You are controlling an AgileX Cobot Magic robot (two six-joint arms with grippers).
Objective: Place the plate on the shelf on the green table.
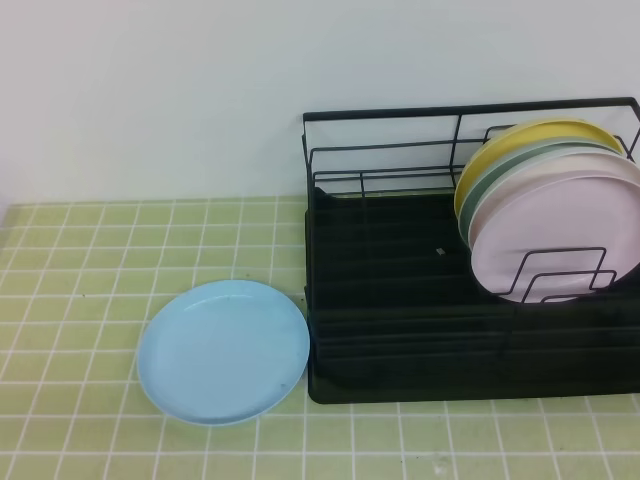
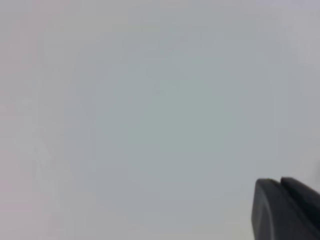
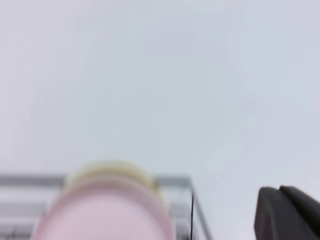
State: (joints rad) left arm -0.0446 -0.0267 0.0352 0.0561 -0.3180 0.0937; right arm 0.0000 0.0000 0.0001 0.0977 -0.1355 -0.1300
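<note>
While jaws close, plate lies flat.

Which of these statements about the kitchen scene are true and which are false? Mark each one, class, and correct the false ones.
1. The light blue plate lies flat on the green table. True.
2. The blue plate is already standing in the black shelf. False: it lies on the tiles just left of the rack.
3. A pink plate stands upright in the rack at its right end. True.
4. The yellow plate is the frontmost plate in the rack. False: it stands behind the pink one, with a greenish plate between them.
5. A gripper is holding the blue plate. False: no gripper shows in the high view, and nothing touches the plate.
</note>
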